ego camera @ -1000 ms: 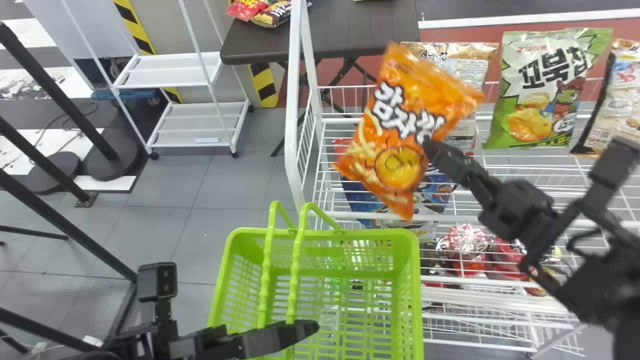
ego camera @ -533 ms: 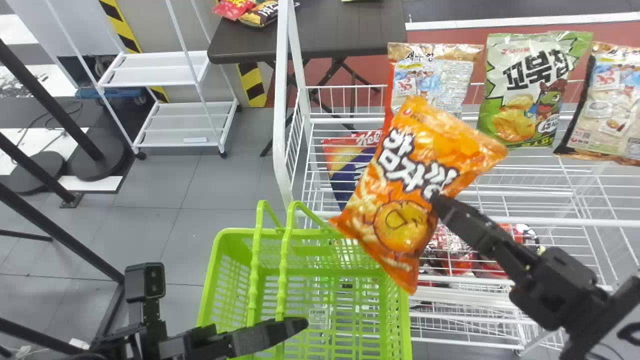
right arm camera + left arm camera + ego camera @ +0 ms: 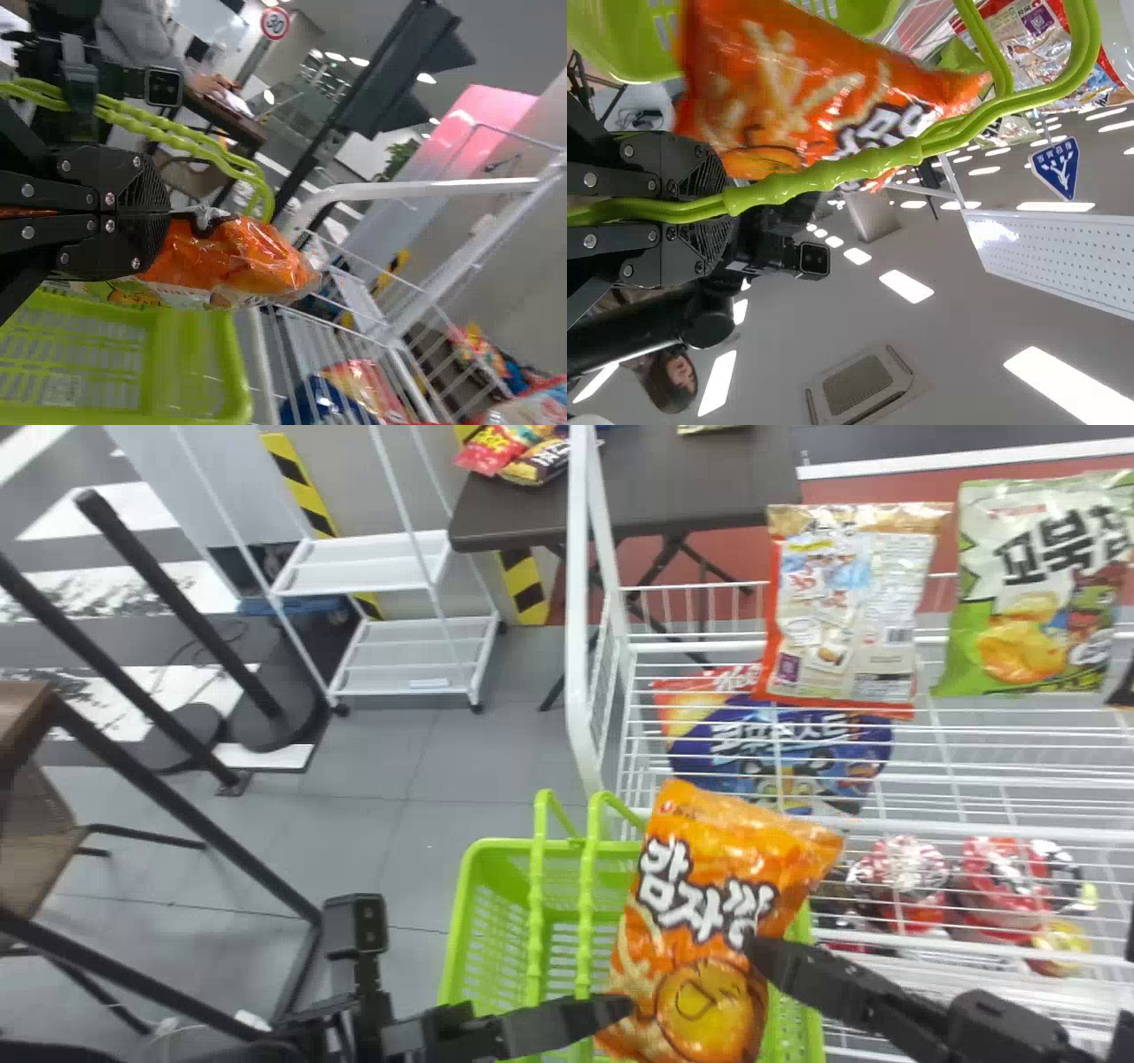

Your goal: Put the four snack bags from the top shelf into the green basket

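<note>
The orange snack bag [image 3: 700, 921] is held over the green basket [image 3: 496, 850] by the right gripper [image 3: 760, 955], whose jaws are clenched on it. The basket's handles [image 3: 537, 903] are grasped between the left gripper's [image 3: 616, 1008] jaws. On the top shelf [image 3: 691, 645], a red-edged bag [image 3: 850, 615] and a green bag [image 3: 1032, 593] are displayed side by side.

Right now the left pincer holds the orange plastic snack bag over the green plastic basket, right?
Wrong side: the right pincer holds the orange plastic snack bag over the green plastic basket, as the head view shows.
</note>
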`<state>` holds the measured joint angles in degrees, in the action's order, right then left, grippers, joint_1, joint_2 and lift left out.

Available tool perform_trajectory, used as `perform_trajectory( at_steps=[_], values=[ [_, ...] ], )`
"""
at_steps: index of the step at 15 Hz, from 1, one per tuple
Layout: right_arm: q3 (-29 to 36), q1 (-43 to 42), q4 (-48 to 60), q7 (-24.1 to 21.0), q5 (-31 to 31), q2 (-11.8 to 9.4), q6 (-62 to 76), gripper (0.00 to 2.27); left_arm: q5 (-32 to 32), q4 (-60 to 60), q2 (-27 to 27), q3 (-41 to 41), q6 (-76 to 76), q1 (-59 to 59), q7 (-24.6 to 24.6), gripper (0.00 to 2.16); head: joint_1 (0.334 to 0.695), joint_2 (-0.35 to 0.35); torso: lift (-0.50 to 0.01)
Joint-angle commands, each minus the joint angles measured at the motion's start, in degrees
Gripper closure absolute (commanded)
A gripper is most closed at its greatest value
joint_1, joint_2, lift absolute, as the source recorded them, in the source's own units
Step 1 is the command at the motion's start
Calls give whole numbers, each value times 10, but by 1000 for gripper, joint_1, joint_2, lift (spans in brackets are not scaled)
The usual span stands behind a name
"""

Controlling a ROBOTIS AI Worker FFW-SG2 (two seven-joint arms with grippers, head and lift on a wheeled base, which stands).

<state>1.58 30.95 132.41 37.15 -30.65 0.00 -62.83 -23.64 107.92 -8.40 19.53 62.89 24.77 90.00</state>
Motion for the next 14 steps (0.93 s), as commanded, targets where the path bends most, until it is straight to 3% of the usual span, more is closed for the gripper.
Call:
perform_trajectory(
  at_steps=[1,2,3,4,5,9,12,14],
  values=[
    [-64,-38,-35,-11,67,1,-32,2240,1,0,1,-3,0,-3,6,2145,695,316,0],
    [-91,-58,-64,-14,88,1,-30,2186,1,0,1,-5,2,-5,6,2145,695,341,0],
    [-107,-81,-94,-25,91,1,-30,1740,1,0,1,-5,4,-6,6,2145,695,350,0],
    [-118,-92,-106,-35,96,1,-29,734,2,0,1,-5,4,-6,6,2145,695,350,0],
    [-130,-93,-109,-51,115,1,-4,-1,2,0,1,-5,4,-7,6,2145,695,350,0],
    [-105,-77,-60,-53,97,-3,3,49,3,-2,1,-3,4,-7,6,2145,695,350,0],
    [-18,-76,-26,-55,45,-3,6,49,2,-2,2,-4,4,-6,6,2145,695,350,0],
    [43,-103,-27,-60,6,-2,1,49,1,-1,2,-4,4,-4,6,2145,695,285,0]
  ],
)
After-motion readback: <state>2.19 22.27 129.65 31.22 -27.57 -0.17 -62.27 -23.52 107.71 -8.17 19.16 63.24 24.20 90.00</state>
